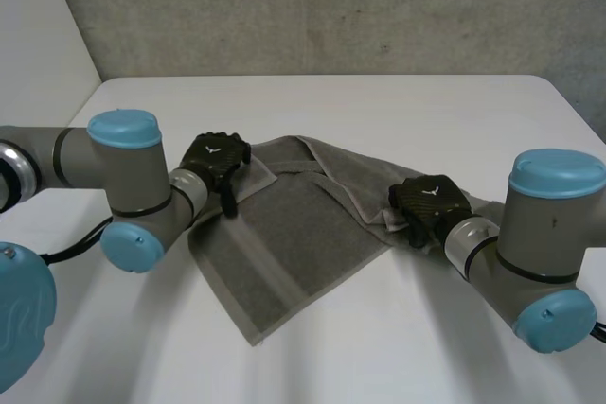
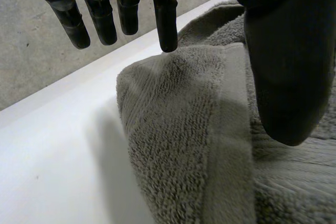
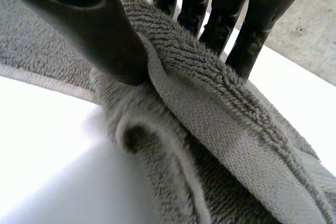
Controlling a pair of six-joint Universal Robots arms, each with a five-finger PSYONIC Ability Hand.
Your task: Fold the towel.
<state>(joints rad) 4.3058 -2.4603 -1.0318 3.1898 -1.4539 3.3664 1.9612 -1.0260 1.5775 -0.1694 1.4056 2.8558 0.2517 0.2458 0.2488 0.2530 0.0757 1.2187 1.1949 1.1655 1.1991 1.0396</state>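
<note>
left hand [image 1: 216, 160]: fingers [image 2: 166, 19] straight and slack, tips at a rolled corner of the towel [image 2: 178, 129]; nothing pinched.
right hand [image 1: 431, 203]: fingers [image 3: 210, 14] and thumb pinch a raised ridge at the opposite end.
towel: grey terry, partly doubled, on white table [image 1: 398, 347].
handling: likely soft, limp, light; take by hemmed corners.
long axis: seemingly hand to hand; loose flap points nearward.

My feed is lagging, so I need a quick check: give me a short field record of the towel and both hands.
towel: grey, on the white table, partly folded over
left hand: open, fingers straight over the towel's far left corner
right hand: pinching a raised ridge at the towel's right edge between thumb and fingers
fold: not yet finished
</note>
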